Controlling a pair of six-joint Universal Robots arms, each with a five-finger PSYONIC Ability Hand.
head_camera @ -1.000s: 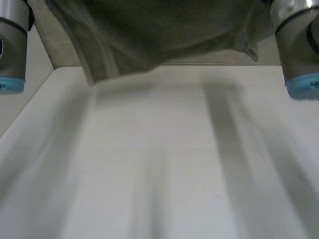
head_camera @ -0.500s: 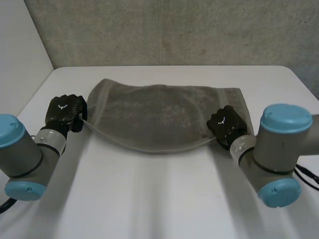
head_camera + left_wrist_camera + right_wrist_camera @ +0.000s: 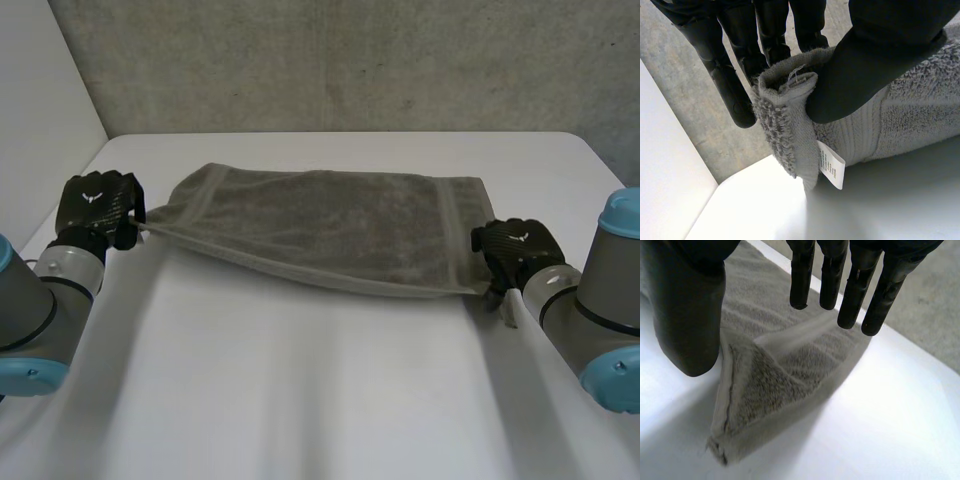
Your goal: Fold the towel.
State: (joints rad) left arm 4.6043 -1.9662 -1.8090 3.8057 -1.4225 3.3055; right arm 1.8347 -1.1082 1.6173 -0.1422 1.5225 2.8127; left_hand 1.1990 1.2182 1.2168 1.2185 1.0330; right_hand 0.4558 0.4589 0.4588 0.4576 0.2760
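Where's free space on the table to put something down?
Bare: the near half of the table, in front of the towel, and a strip behind it. Crowded: the towel's ends, at the left hand and right hand.

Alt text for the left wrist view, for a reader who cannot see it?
The left hand pinches a bunched corner of the grey towel between its thumb and fingers, with a white care label hanging just under the grip. The white table lies below and a grey wall stands behind.
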